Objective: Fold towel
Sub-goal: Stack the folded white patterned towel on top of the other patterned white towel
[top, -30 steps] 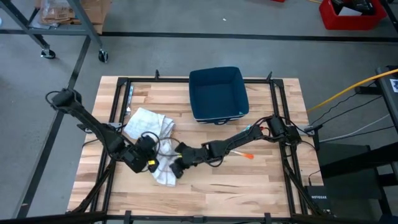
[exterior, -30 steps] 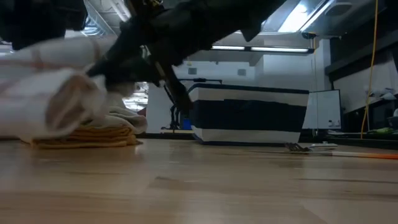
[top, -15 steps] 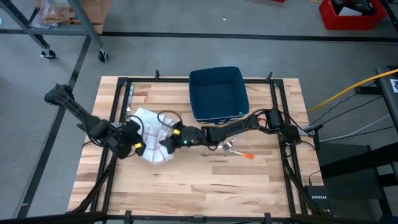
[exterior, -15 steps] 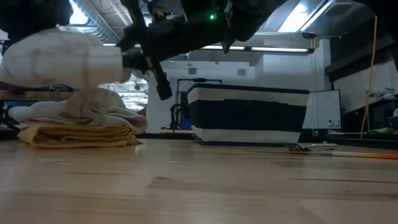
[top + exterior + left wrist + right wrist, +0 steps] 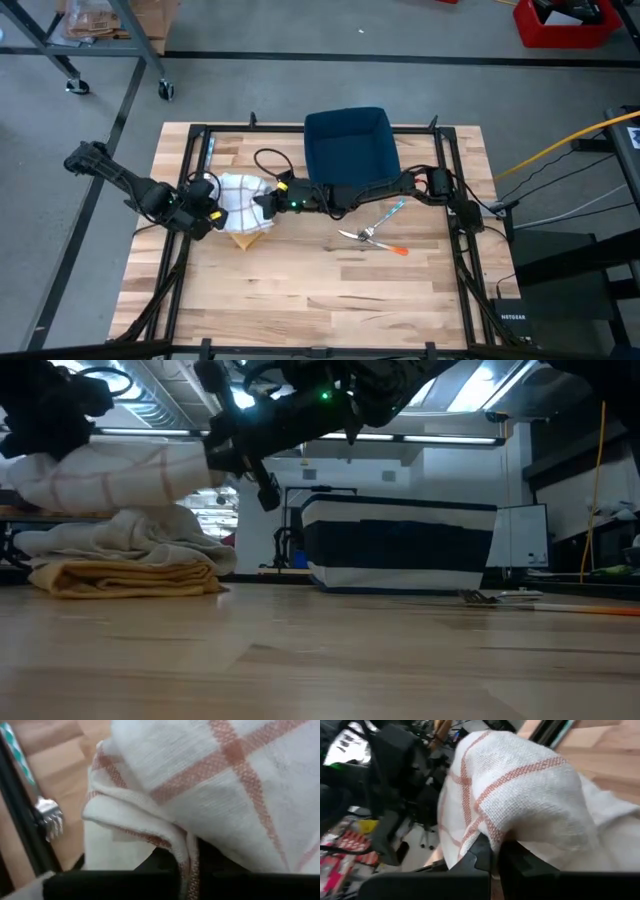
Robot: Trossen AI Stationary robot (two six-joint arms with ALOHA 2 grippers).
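Lifted farther back, towel [image 5: 240, 193] hangs between both pinching end effectors.

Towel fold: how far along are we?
Partway. Both grippers, left and right, have their jaws shut on the white checked towel, lifting all of it over the other cloths on the table. Left: lay it down, release, square up the fold.

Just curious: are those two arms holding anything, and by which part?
Yes. Both hold the white towel by its folded edge, left gripper and right gripper pinching opposite ends.

grey floor [image 5: 300, 90], ceiling lights [image 5: 480, 385] (bright)
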